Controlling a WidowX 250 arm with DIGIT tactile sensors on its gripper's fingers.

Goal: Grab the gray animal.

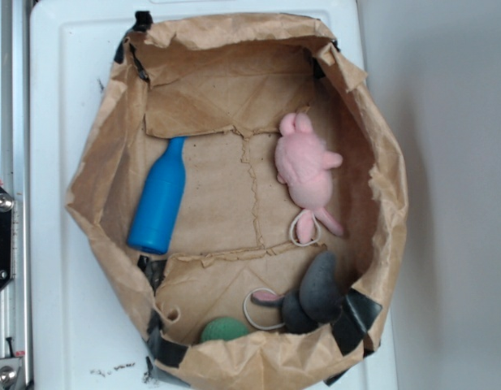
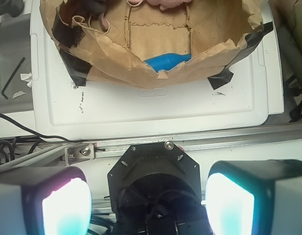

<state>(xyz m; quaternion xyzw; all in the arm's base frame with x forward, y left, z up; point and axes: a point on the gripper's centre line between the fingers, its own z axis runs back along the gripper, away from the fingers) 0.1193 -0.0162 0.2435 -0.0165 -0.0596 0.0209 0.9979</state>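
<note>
My gripper [image 2: 148, 200] hangs open, empty, outside the paper bag [image 1: 96, 187], above the rail beside the white tray [image 2: 141, 105]. The gray animal [image 1: 315, 292] lies ahead of me inside the bag's far corner, beyond the blue bottle [image 1: 159, 203], its long axis slanting toward the pink plush [image 1: 308, 169].

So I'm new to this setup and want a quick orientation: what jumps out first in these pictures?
A crumpled brown paper bag, opened into a bowl on a white tray, fills the exterior view. Inside, a blue bottle lies at left, a pink plush at right, and the gray animal sits at the bottom edge beside a green ball. In the wrist view the gripper is open, outside the bag.
</note>
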